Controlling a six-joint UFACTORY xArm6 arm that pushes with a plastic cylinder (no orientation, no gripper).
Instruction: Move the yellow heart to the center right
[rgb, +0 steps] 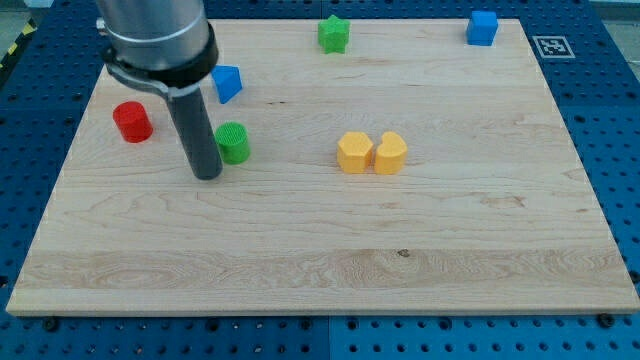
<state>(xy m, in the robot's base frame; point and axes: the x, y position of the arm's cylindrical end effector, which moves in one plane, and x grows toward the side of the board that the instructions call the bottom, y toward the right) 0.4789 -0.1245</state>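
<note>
Yellow heart (390, 153) mid-board, touching yellow hexagon (354, 153)

Colours: pale wood-grain desk (450, 260) on a blue perforated base (610, 110), black-and-white tag (552, 46) at its top-right corner, red cylinder (132, 122), green cylinder (233, 142), green star (333, 34), two blue blocks (227, 83) (482, 28), two yellow blocks (354, 153) (390, 153), dark grey rod (196, 135).

The tabletop (300, 260) is pale wood with visible grain and a smooth, matt finish. The yellow heart (390, 153) and the green cylinder (233, 142) look like matt plastic. The rod (196, 130) appears dark, smooth and faintly glossy.
</note>
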